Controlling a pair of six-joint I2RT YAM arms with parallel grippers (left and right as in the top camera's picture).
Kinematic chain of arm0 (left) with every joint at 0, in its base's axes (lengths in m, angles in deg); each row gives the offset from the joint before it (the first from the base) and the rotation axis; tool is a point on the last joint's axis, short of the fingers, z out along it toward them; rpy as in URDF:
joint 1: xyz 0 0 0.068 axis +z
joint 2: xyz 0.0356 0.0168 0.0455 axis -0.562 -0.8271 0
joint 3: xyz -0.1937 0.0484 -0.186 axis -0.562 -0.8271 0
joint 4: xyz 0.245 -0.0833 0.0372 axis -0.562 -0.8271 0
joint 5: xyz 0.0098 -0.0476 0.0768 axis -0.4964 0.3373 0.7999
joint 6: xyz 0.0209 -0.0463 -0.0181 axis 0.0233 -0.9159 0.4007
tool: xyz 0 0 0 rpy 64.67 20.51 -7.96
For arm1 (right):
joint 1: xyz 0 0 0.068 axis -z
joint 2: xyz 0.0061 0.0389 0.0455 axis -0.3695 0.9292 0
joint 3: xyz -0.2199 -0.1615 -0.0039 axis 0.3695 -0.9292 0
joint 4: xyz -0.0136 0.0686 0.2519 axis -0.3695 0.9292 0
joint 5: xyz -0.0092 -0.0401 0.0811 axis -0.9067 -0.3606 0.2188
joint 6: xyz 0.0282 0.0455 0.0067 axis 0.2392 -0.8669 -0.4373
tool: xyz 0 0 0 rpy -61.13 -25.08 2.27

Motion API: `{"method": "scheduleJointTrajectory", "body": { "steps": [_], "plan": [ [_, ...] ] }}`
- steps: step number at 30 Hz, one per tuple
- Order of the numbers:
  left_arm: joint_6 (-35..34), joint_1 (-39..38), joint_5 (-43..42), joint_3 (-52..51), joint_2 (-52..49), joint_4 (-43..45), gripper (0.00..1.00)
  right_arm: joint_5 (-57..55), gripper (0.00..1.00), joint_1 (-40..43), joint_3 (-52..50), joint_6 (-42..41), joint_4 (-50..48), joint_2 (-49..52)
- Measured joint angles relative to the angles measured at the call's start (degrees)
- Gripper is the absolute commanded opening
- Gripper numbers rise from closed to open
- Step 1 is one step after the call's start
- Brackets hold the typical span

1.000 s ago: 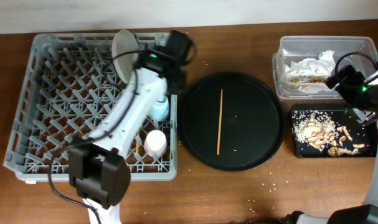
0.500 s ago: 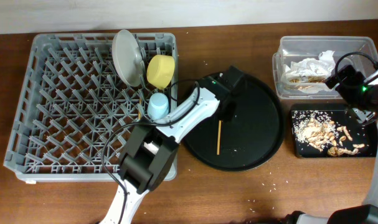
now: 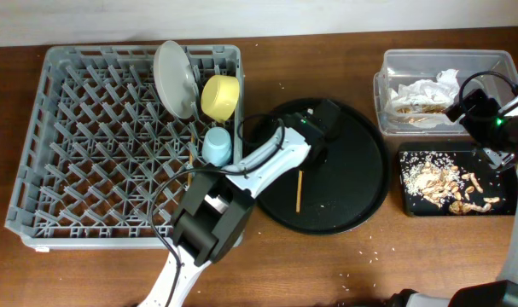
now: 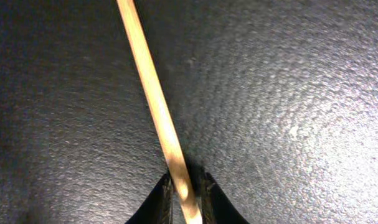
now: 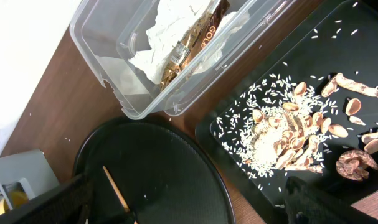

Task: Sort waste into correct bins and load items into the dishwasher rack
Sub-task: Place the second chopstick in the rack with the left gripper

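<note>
The left gripper [image 3: 315, 152] stands over the round tray [image 3: 357, 192]. The chopstick [image 4: 152, 99] lies on that tray's floor and passes between the gripper's fingertips [image 4: 159, 202]; its uncovered length lies on the gripper's near side. Left of the gripper, just beside the round tray, sits the dishwasher rack [image 3: 88, 145]. Along the rack's side nearest the gripper stand the plate [image 3: 173, 77], the bowl [image 3: 220, 96] just beside it, and the cup [image 3: 217, 147] in front of the bowl. Well to the gripper's right is the tub [image 3: 446, 56], holding napkins [image 3: 429, 89]. In front of it lies the rectangular tray [image 3: 410, 205], holding food scraps [image 3: 433, 179]. The right gripper [image 5: 185, 202] hangs above where those two meet.
</note>
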Motion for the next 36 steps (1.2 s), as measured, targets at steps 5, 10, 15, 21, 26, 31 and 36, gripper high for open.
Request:
{"method": "scheduleJointTrajectory", "body": {
  "steps": [5, 10, 15, 21, 26, 31, 36],
  "plan": [
    [0.2, -0.6, 0.6, 1.2, -0.1, -1.2, 0.00, 0.0, 0.99, 0.0, 0.0, 0.0, 0.0, 0.0],
    [2.2, 0.7, 6.8, 17.8, 0.8, -18.9, 0.00, 0.0, 0.99, 0.0, 0.0, 0.0, 0.0, 0.0],
    [1.4, 8.1, 10.8, 28.9, 12.5, -35.8, 0.00, 0.0, 0.99, 0.0, 0.0, 0.0, 0.0, 0.0],
    [-2.2, 22.0, 14.4, 26.9, 19.5, -45.7, 0.00, 0.0, 0.98, 0.0, 0.0, 0.0, 0.0, 0.0],
    [-2.2, 27.6, 13.9, 5.6, 19.3, -31.7, 0.00, 0.0, 0.99, 0.0, 0.0, 0.0, 0.0, 0.0],
    [-0.1, 28.3, 13.9, -9.3, 18.8, -20.5, 0.33, 0.2, 0.98, 0.0, 0.0, 0.0, 0.0, 0.0],
    [4.6, 28.3, 13.8, -9.3, 19.0, -20.4, 0.39, 0.2, 0.99, 0.0, 0.0, 0.0, 0.0, 0.0]
  ]
}}
